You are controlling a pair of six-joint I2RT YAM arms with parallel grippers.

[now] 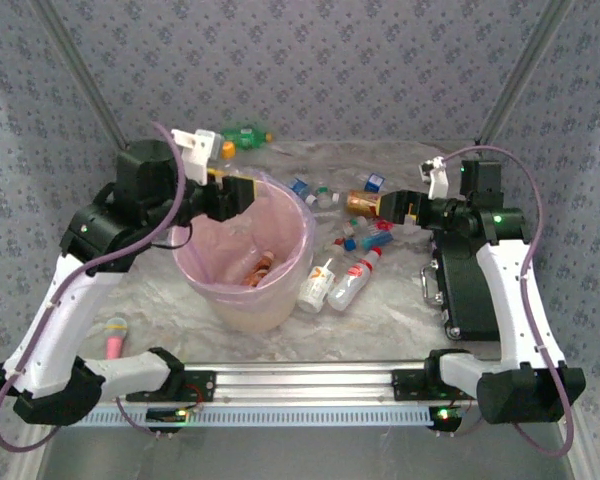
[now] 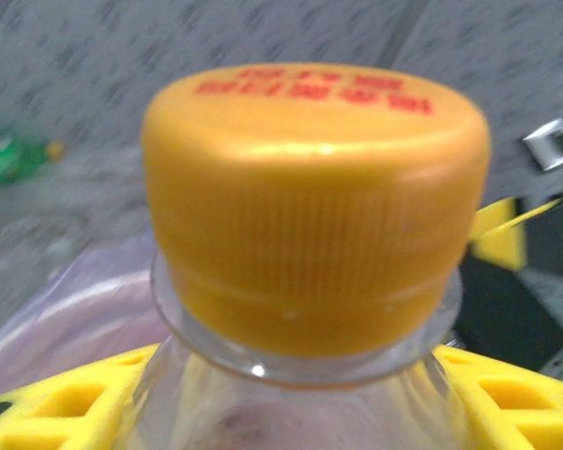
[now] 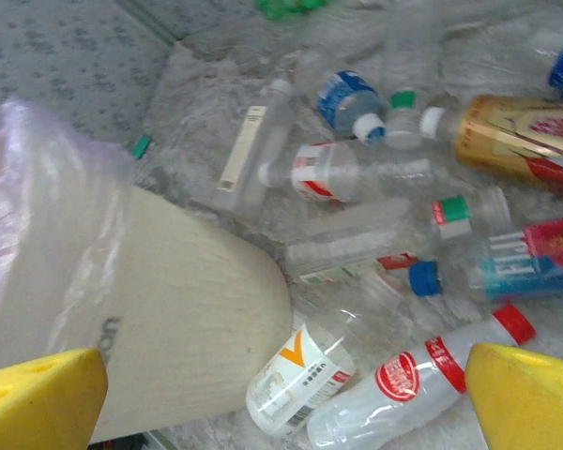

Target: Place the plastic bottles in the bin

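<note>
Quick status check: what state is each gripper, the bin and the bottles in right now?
left gripper: shut on the orange-capped bottle, over the bin.
orange-capped bottle: capped, held, not yet dropped.
right gripper: open, empty, above the loose bottles.
bin: upright, bag-lined, orange-brown item inside.
loose bottles: lying on the table beside the bin.
green bottle: lying on its side at the back.

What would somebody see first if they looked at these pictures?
Probably the big beige bin with its pink bag, left of centre on the table. The left gripper holds a clear bottle with an orange cap over its rim, and that cap looms huge in the left wrist view. Right of the bin lies a jumble of bottles.
</note>
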